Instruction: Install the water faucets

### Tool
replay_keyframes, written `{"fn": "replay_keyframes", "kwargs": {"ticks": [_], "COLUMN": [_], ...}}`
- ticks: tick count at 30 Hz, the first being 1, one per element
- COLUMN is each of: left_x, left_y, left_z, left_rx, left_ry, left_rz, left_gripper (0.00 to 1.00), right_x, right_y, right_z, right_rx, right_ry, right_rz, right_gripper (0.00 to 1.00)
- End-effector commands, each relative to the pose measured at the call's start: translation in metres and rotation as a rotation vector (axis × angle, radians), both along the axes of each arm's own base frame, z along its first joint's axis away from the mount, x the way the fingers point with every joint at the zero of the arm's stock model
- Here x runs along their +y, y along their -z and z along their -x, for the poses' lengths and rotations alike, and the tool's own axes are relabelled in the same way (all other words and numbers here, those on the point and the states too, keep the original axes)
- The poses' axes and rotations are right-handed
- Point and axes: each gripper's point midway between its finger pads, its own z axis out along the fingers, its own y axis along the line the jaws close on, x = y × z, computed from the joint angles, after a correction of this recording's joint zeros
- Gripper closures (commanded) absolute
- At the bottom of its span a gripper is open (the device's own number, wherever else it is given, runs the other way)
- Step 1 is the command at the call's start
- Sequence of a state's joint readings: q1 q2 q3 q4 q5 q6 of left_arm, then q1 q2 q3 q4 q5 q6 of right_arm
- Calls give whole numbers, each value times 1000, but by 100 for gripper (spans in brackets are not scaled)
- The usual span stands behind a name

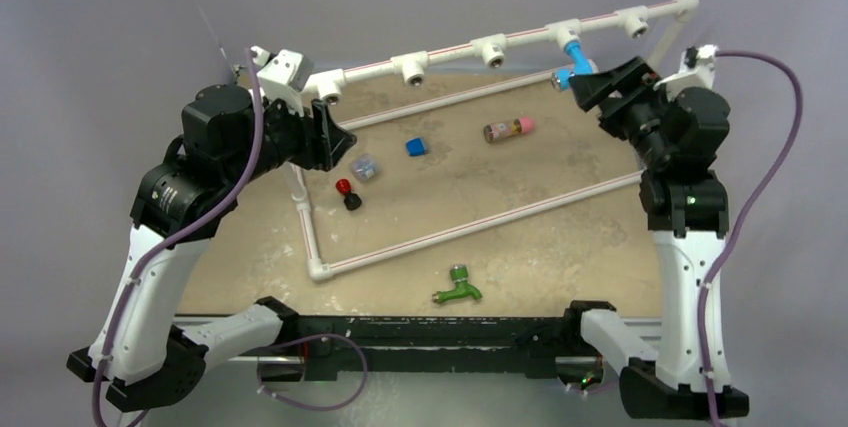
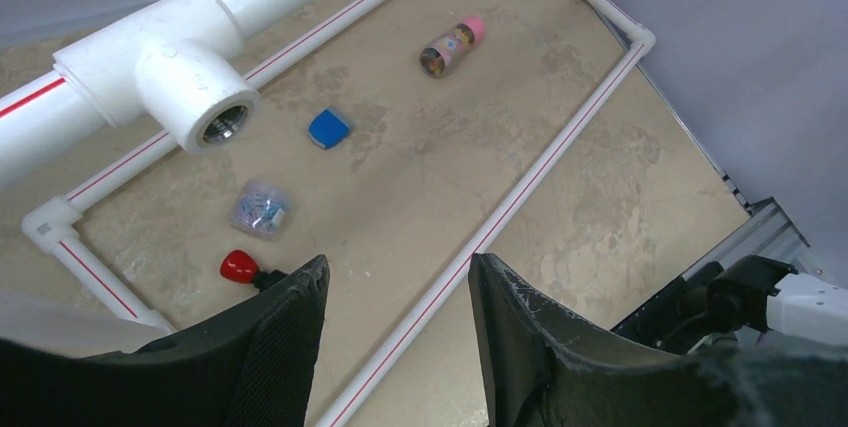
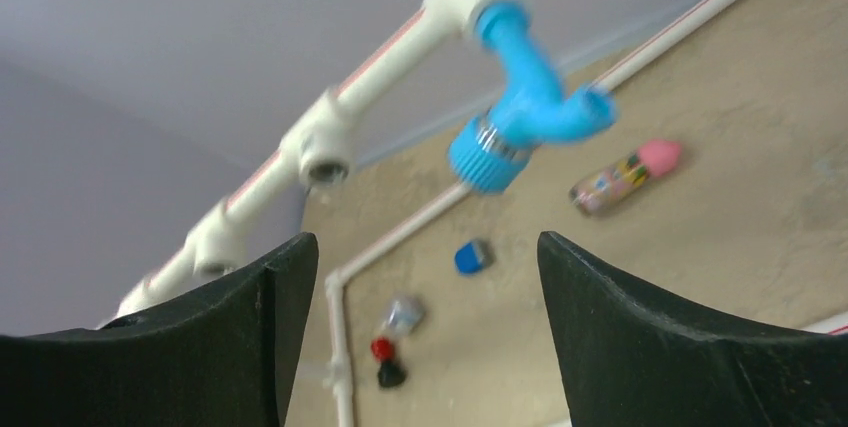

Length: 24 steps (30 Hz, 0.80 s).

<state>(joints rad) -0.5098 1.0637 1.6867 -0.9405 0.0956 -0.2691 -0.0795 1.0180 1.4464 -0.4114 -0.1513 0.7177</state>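
The light blue faucet [image 1: 575, 60] hangs from a T-fitting of the raised white pipe [image 1: 470, 50]; it also shows in the right wrist view [image 3: 525, 107], spout to the right. My right gripper [image 1: 592, 85] is open and empty just beside and below it, not touching it [image 3: 425, 257]. The bright green faucet [image 1: 458, 287] lies on the table near the front edge, outside the pipe frame. My left gripper [image 1: 340, 137] is open and empty near the pipe's left end, over the table [image 2: 398, 282], below an empty T-fitting [image 2: 195, 97].
A low white pipe frame [image 1: 470, 222] lies on the table. Inside it lie a pink-capped brown cylinder [image 1: 508, 129], a blue cap [image 1: 416, 146], a small clear bag [image 1: 365, 167] and a red-and-black knob [image 1: 347, 193]. Several T-fittings on the raised pipe stand empty.
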Motion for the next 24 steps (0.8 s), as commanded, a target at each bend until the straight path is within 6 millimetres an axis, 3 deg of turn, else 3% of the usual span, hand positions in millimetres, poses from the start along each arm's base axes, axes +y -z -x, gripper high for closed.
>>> {"fn": "replay_keyframes", "kwargs": {"ticks": [1,7,12,17,24], "left_x": [-5,-6,-6,-10,-13], "left_y": [-12,-5,-1,6,4], "left_z": [9,10,12,13,18], "left_rx": [-41,-35,-30,-14,-26], "left_ry": [55,70,71,94,118], "left_rz": [32,22,16,9,4], "left_gripper": [47,47,46,46,43], "right_x": [62,134,156,174,198], "right_y": [46,133,188,248,307], "right_z": [37,72,93,113,142], "right_rx": [119,353,497,650,798], "right_ry": [-271,-437,-433,-424,-377], "right_rz": [11,-31,-3,145,338], "right_gripper": [20,25,27,30,30]}}
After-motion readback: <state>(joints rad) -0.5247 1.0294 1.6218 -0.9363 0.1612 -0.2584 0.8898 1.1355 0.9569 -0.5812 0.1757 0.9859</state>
